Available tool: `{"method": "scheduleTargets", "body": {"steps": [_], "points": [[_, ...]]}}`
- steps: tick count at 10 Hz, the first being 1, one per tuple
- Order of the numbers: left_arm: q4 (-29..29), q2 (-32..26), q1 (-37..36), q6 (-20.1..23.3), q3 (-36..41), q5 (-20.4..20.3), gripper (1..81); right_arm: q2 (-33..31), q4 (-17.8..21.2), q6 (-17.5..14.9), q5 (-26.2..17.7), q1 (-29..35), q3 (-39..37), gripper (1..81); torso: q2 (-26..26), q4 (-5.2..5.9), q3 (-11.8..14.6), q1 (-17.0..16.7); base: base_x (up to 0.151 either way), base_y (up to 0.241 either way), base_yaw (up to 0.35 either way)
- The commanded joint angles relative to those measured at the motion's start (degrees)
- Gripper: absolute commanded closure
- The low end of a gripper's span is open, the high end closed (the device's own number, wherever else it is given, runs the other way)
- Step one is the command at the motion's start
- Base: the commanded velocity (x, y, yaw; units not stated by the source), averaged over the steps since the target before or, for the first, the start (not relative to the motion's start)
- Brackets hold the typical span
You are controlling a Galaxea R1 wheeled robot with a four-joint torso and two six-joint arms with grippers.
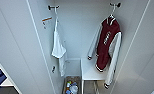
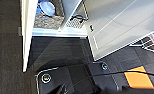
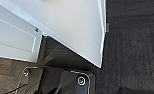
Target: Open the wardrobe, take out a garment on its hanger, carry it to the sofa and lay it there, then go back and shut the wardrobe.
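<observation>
Left door: tall white wardrobe stands with both panels swung wide, so the inside is reachable
Left hook: plain white shirt hangs on its own hanger; not the one wanted
Floor bin: small basket of bottles sits low beside a white shelf
Right hook: dark red varsity jacket with white sleeves hangs from a thin white hanger, hook over the peg; untouched, judging by its hang
Claws: whether either is spread or closed, I cannot tell
</observation>
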Motion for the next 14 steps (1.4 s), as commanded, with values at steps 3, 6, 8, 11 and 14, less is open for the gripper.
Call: {"method": "scheduleTargets", "body": {"steps": [3, 6, 8, 11, 14], "points": [[-0.73, 15.74, 3.72, -3.18, -21.67, 3.66, 1.0, 14.28, 4.16, 2.68, -1.22, -10.67, -14.44, 1.0, 0.00, 0.00, 0.00, -0.02, 0.000, 0.000, 0.000], [-0.74, 20.85, 3.81, -3.35, -26.96, 8.05, 1.0, 18.76, 4.07, 2.07, 4.58, -16.82, -19.37, 1.0, 0.00, 0.00, 0.00, -0.04, 0.000, 0.000, 0.000], [-0.65, 23.83, 4.25, -3.27, -30.20, 9.99, 1.0, 23.15, 3.81, 1.72, 7.23, -20.52, -23.31, 1.0, -0.04, 0.00, 0.02, -0.06, 0.000, 0.000, 0.000], [-0.56, 30.68, 6.36, -3.27, -40.47, 10.26, 1.0, 32.64, 1.00, 1.54, 9.69, -25.00, -33.77, 1.0, -0.09, 0.00, 0.06, -0.13, 0.000, 0.000, 0.000], [0.14, 37.11, 7.41, -3.18, -48.40, 12.02, 1.0, 39.42, -0.49, 1.45, 9.77, -28.34, -40.02, 1.0, -0.11, 0.00, 0.06, -0.15, 0.000, 0.000, 0.000]]}}
